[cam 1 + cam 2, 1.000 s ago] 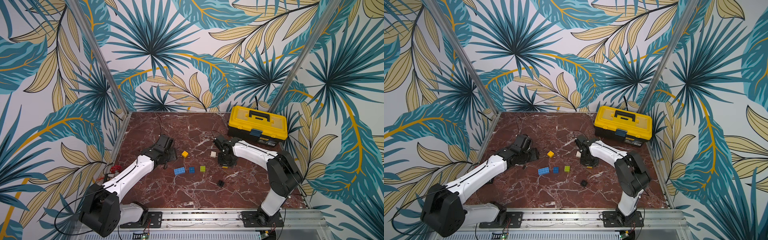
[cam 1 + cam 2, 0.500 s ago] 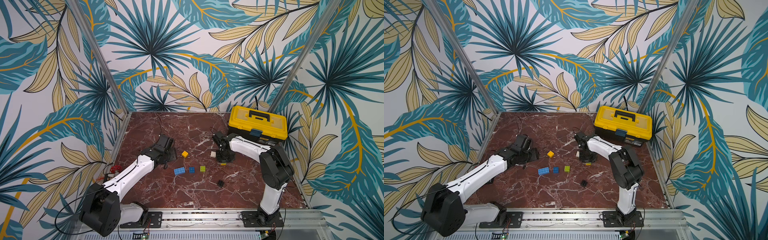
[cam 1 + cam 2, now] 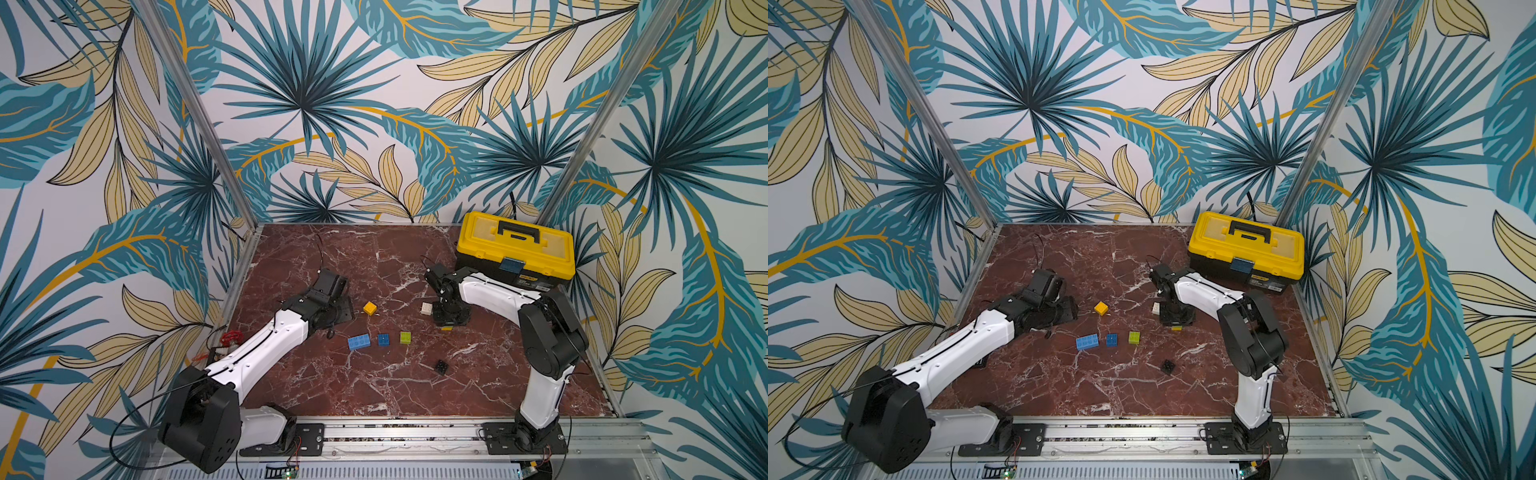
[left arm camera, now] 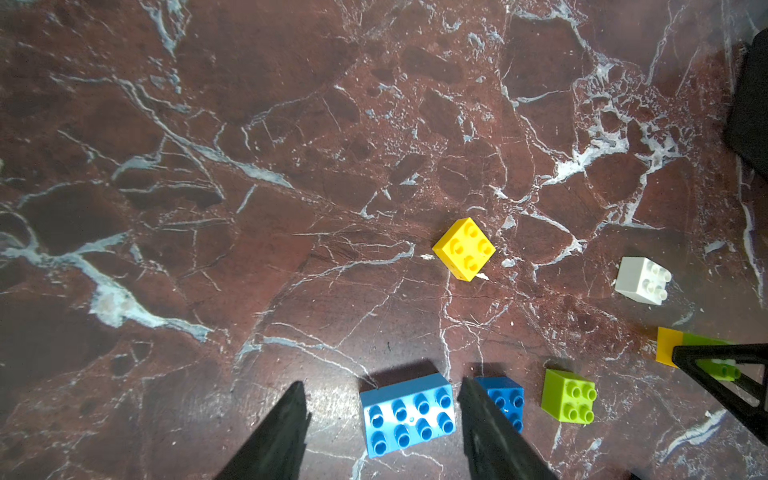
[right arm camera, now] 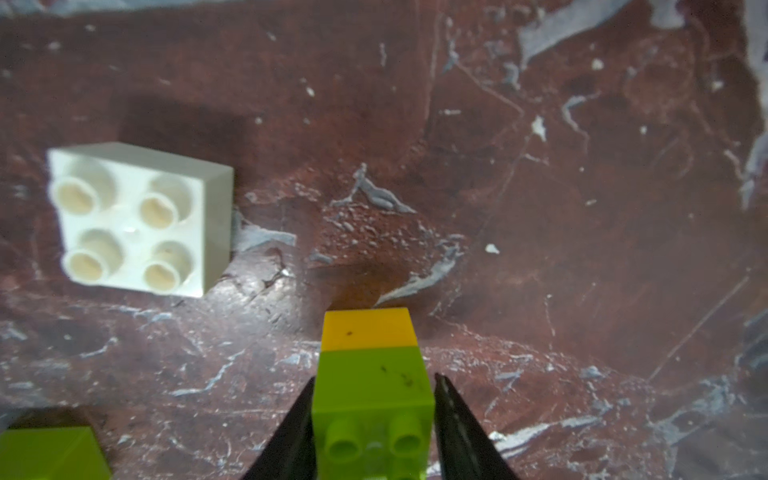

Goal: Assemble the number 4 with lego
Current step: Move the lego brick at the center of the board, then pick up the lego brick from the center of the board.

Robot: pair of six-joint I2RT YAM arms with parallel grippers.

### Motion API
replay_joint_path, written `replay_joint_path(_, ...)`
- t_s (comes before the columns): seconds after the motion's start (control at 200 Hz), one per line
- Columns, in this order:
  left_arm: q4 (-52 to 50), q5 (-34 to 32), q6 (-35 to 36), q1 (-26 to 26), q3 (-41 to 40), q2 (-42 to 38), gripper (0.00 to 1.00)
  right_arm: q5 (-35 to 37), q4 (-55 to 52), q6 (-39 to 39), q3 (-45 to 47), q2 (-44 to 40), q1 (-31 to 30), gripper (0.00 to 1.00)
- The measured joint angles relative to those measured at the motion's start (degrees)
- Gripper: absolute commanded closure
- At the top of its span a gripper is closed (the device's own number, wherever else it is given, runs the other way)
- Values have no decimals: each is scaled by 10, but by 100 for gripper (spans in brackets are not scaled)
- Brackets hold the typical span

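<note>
right gripper (image 5: 374,376) fingers flank the lime-green-and-yellow plastic brick stack (image 5: 368,332), hold cannot be told; a skewed retreat could drag it. left gripper (image 4: 380,380) fingers spread, empty.

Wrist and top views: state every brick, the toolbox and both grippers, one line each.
toolbox, lid closed
light-blue brick, loose, studs up
dark-blue brick, loose, studs up
lime brick, loose, studs up
yellow brick, loose, studs up
white brick, loose
black brick, loose, off alone
green-and-yellow stack, joined, standing upright
left gripper, open, empty
right gripper, astride the stack, grip unclear
</note>
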State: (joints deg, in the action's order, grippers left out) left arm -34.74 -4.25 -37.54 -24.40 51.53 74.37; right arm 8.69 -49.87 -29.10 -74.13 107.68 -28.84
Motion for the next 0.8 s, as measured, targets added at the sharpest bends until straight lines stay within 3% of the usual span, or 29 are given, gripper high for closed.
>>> replay_joint_path(0.065, -3, -1, 0, 0, 0, 0, 38, 5, -10, 2, -7, -5, 0, 29)
replay_joint_path(0.2, -6, -3, 0, 0, 0, 0, 38, 5, -32, 17, -30, -42, 1, 24)
replay_joint_path(0.35, -7, -5, 0, 0, 0, -1, 38, -8, -45, 19, -35, -115, -3, 24)
replay_joint_path(0.471, -7, -10, 0, 0, 0, -3, 39, -8, -48, -3, -34, -140, -46, 25)
replay_joint_path(0.636, -7, -14, -5, 0, 0, -3, 39, -14, -25, -61, -31, -111, -133, 25)
replay_joint_path(0.796, -9, -18, -5, 0, 0, -5, 39, -19, 3, -102, -38, -47, -177, 30)
